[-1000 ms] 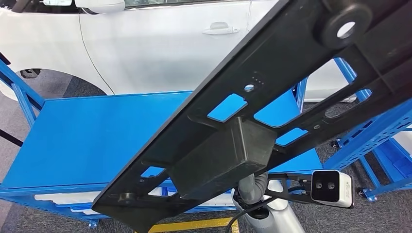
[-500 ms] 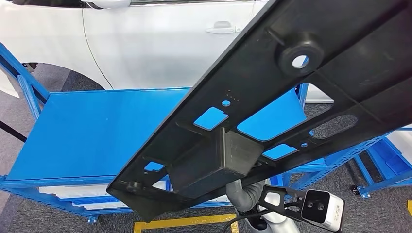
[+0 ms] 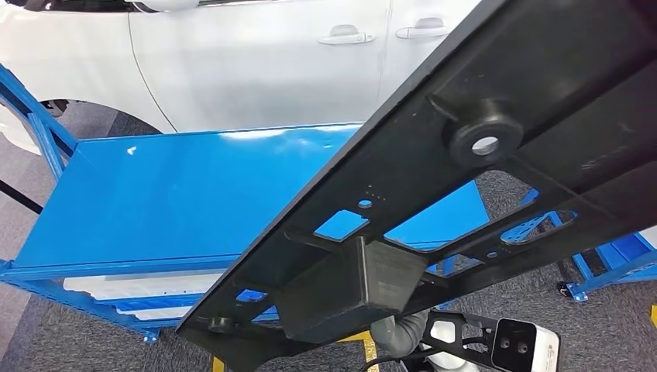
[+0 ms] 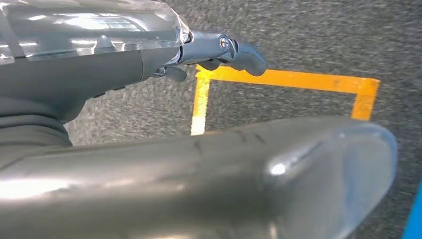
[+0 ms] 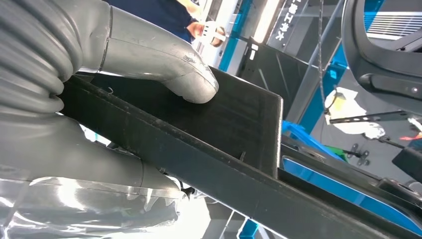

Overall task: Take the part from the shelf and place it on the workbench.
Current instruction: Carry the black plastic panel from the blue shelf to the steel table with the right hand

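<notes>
Right hand (image 5: 99, 99) fingers (image 5: 189, 79) grasp the black part (image 3: 465, 155), now farther back from the blue surface (image 3: 170, 194) ahead; left hand (image 4: 219, 50) fingers released, hanging.

Car workshop: white car (image 3: 256, 70), blue workbench (image 3: 170, 194), floor tape (image 4: 278, 79).

A sign (image 5: 280, 31) in the right wrist view carries partly readable characters.
</notes>
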